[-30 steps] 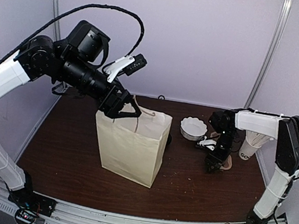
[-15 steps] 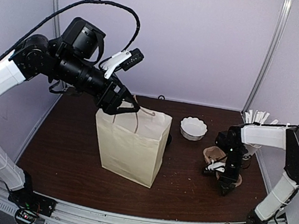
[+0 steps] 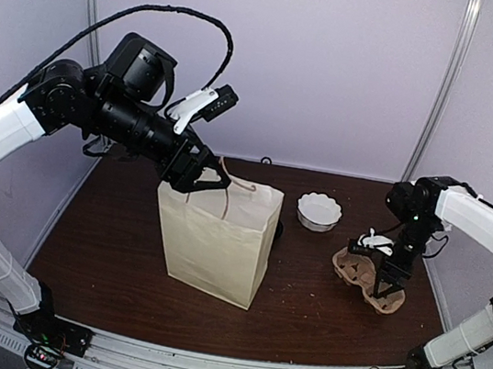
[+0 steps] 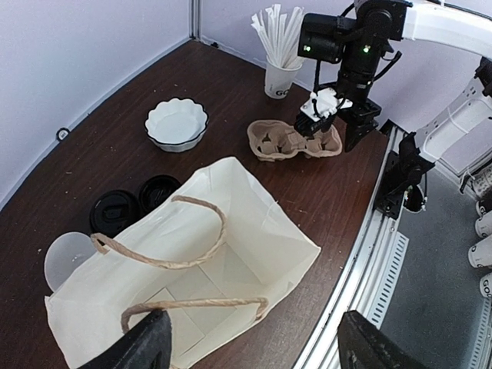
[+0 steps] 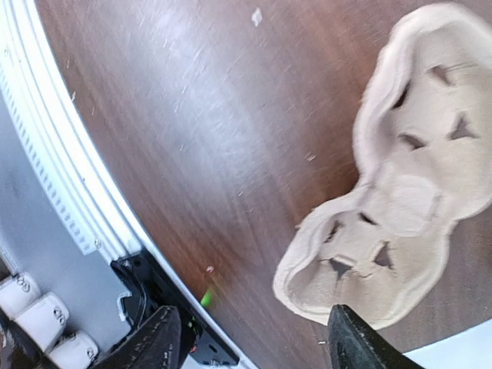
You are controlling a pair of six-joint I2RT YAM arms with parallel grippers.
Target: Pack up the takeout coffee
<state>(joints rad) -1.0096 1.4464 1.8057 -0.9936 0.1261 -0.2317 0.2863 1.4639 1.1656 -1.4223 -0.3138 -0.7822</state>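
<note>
The takeout coffee shows only in the left wrist view: two round black lids (image 4: 115, 209) lie on the table behind the bag, and beside them a pale round thing (image 4: 65, 257) that looks like the cup's mouth, half hidden by the bag. The cream paper bag (image 3: 218, 236) stands open in the middle of the table. My left gripper (image 3: 205, 180) hangs open over the bag's mouth (image 4: 257, 350), one rope handle (image 4: 192, 304) just ahead of its left finger, ungripped. My right gripper (image 3: 389, 289) is open and empty above the cardboard cup carrier (image 5: 407, 207).
A white scalloped bowl (image 3: 319, 211) sits right of the bag. At the far right corner stands a lettered cup full of white sticks (image 4: 278, 65). The carrier (image 3: 366, 275) lies near the table's right edge. The metal rail (image 3: 219, 366) runs along the front.
The right arm has swung out and its gripper has risen and shifted a little to the right, still over the carrier. The left arm has barely shifted.
</note>
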